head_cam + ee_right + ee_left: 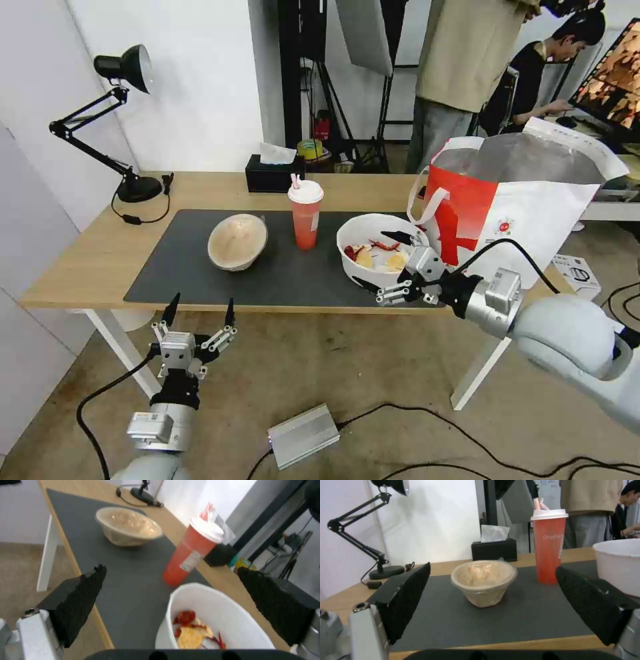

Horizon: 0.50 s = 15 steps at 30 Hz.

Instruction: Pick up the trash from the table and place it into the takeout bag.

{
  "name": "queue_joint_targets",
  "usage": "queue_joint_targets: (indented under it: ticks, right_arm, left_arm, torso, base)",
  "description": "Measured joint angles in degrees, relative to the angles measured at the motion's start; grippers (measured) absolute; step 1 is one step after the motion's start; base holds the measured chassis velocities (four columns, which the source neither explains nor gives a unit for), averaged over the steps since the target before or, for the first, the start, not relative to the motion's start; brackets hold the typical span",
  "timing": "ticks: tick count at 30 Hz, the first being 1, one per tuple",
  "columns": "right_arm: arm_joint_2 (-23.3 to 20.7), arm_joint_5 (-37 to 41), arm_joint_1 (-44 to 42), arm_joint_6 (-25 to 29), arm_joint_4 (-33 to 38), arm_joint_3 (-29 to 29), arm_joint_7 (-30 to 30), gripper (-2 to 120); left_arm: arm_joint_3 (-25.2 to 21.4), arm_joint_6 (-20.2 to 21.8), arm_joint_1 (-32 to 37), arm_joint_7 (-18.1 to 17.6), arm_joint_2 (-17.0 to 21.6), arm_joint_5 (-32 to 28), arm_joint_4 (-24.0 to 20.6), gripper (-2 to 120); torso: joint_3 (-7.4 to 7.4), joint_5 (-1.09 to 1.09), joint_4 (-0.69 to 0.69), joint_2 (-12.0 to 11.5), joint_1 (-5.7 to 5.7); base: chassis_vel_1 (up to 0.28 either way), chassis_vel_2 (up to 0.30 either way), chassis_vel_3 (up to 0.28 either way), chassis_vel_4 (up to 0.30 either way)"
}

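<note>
On the table, three pieces of trash stand in a row on the dark mat. They are a beige pulp bowl, a red lidded cup with a straw, and a white bowl holding red-and-yellow scraps. The white-and-red takeout bag stands open at the table's right end. My right gripper is open at the white bowl's near rim. In front of the table's front edge, my left gripper hangs open, facing the beige bowl.
A black desk lamp stands at the back left and a black tissue box behind the cup. On the floor lie a silver box, cables and a small white box. People stand behind the table.
</note>
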Motion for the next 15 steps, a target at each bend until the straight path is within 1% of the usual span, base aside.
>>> queue_joint_targets:
  ticks: [8, 11, 15]
  right_arm:
    - [-1.5, 1.9, 1.5, -1.4, -2.5, -1.0, -1.5, 100]
    - [-2.6, 3.8, 3.0, -2.6, -3.4, -1.6, -2.5, 100]
    - [-3.0, 5.4, 4.3, -3.7, -4.6, -2.6, -3.1, 100]
  left_arm:
    - [0.8, -0.2, -0.8, 0.4, 0.3, 0.1, 1.4, 100]
    - [1.4, -0.2, -1.6, 0.7, 0.8, 0.2, 2.3, 100]
    - [2.0, -0.2, -2.0, 1.0, 1.3, 0.2, 3.0, 100]
  torso:
    - [0.0, 0.0, 0.0, 0.0, 0.0]
    - [0.0, 0.0, 0.0, 0.0, 0.0]
    - [-0.01, 0.0, -0.01, 0.0, 0.0]
  base:
    - [0.0, 0.0, 0.0, 0.0]
    - [0.0, 0.0, 0.0, 0.0]
    - [0.0, 0.0, 0.0, 0.0]
